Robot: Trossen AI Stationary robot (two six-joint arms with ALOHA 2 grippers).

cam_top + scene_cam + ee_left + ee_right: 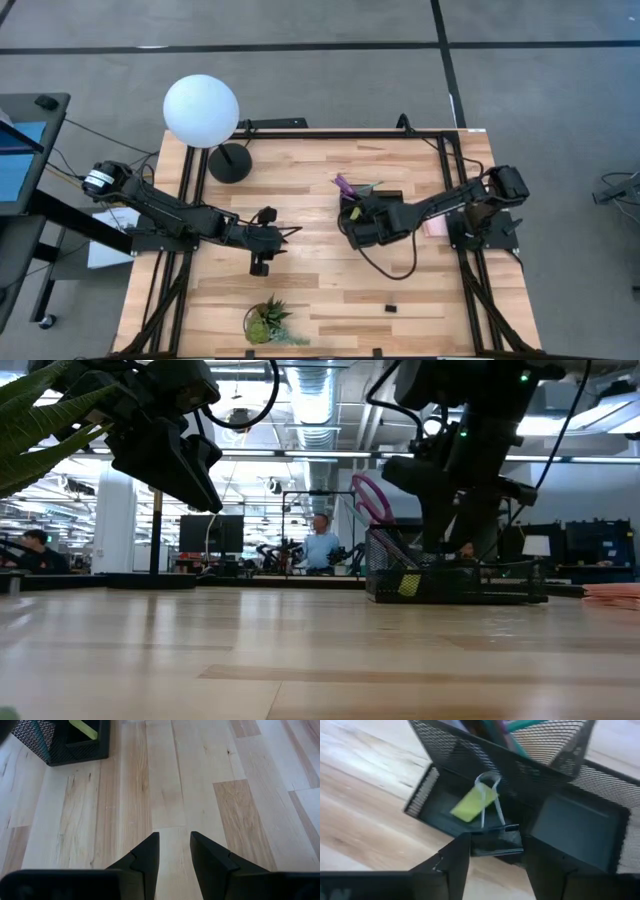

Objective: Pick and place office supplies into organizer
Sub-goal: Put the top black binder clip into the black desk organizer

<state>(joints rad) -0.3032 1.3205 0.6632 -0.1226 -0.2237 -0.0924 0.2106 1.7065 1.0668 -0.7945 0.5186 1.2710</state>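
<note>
We are in an open-plan lab: exposed ceiling ducts [318, 400], monitor workstations [212, 532], seated people [321, 546], a framed wooden test table [330, 290].

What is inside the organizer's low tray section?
A yellow piece and a black binder clip with silver handles, between the right end effector's open fingers. The tray floor around them is bare.

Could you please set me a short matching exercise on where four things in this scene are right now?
Things:
1. yellow piece
2. binder clip
3. plant
4. left gripper

Places or states:
A. at the right gripper, above the tray
B. open over bare wood, holding nothing
C. lying in the organizer's low tray
D. standing on the table, at the edge opposite the lamp

Pairs: 1-C, 2-A, 3-D, 4-B
</note>
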